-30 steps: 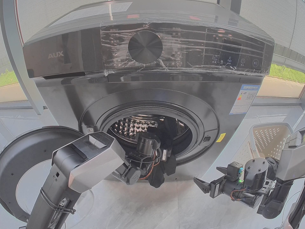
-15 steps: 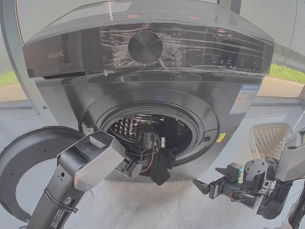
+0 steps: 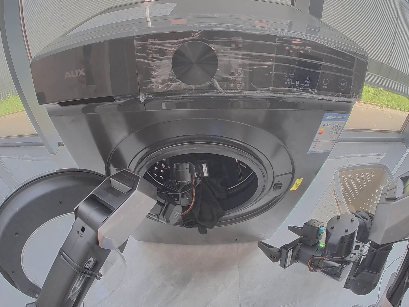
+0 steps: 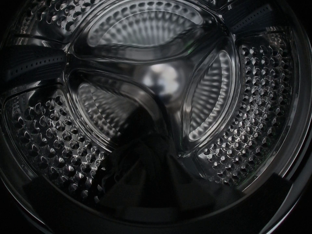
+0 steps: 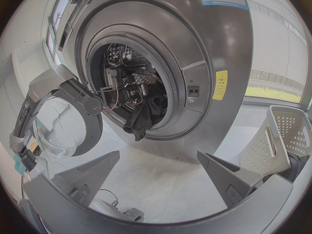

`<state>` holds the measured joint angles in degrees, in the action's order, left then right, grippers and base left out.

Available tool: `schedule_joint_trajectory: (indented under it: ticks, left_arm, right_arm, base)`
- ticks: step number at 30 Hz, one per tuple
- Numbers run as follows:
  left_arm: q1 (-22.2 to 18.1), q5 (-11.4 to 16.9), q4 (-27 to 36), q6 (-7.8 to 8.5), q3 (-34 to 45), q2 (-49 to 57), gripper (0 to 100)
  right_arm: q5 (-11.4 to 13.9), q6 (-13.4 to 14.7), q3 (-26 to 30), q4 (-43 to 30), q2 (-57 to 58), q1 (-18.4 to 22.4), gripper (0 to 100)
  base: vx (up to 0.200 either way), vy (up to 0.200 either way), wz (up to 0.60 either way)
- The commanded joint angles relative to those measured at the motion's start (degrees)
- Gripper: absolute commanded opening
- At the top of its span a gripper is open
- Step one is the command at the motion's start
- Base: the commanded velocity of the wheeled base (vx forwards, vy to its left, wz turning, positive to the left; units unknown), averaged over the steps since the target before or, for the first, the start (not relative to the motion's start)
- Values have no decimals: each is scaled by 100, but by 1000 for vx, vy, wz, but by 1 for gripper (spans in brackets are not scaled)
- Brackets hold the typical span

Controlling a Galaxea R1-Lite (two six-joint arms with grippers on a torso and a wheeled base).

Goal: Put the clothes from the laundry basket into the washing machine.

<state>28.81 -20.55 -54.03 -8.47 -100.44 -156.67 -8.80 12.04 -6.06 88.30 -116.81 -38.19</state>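
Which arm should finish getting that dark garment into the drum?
Left. The left end effector holds the dark garment at the mouth of the drum; the right end effector hangs open by the laundry basket.

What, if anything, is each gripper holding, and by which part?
Left gripper holds the black garment, grip point hidden in the drum; right gripper is open, empty.

Tip of left gripper is masked in the washing machine mouth by its own wrist & the black garment; can't tell if it grips the cloth. Garment's far end is lost in the dark drum, shape unclear in left wrist view. The door is cut by the frame edge, partly behind L arm. The laundry basket is cut at the right edge, lower part behind R arm. The dark clothes inside are mostly behind its wall. The panel icons are too small to read.
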Motion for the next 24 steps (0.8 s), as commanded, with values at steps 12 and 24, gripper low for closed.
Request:
schedule_joint_trajectory:
  ticks: [12, 24]
  left_arm:
    - [389, 174, 367, -146, 1659, 1121, 100]
    - [521, 561, 613, -76, 2485, 946, 100]
  right_arm:
    - [19, 8, 26, 3, -17, -4, 100]
    - [19, 17, 61, 3, 0, -65, 100]
  base:
    - [0, 0, 0]
    - [0, 0, 0]
